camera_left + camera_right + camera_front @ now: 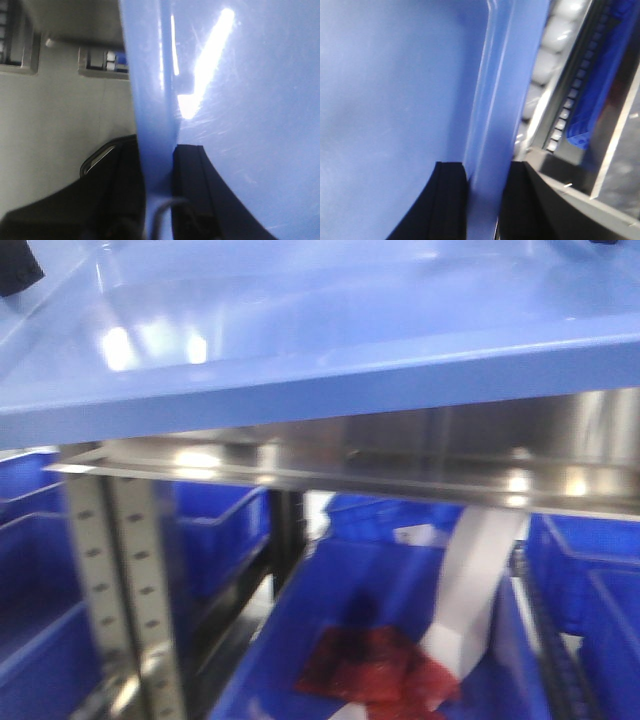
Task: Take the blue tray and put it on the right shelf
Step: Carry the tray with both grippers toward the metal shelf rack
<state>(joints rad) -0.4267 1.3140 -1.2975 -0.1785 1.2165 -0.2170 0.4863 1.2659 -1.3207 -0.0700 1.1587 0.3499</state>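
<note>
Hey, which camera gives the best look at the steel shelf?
The exterior front-facing view: the right shelf shows its brushed front rail across the frame, under the blue tray, plus a perforated upright. The right wrist view catches only a blurred sliver of rack at its right edge; the left wrist view shows none clearly.

A deep dark-blue centre bin [385,575] sits low in the front view. A crumpled red packet [375,665] lies inside it, toward its near end. A white strip [470,580] slants down over that bin's right side, and its lower end meets the packet. 3 more dark-blue bins surround it: a left bin [220,530], a right bin [590,580] and a rear bin [385,512]. All are blurred.
</note>
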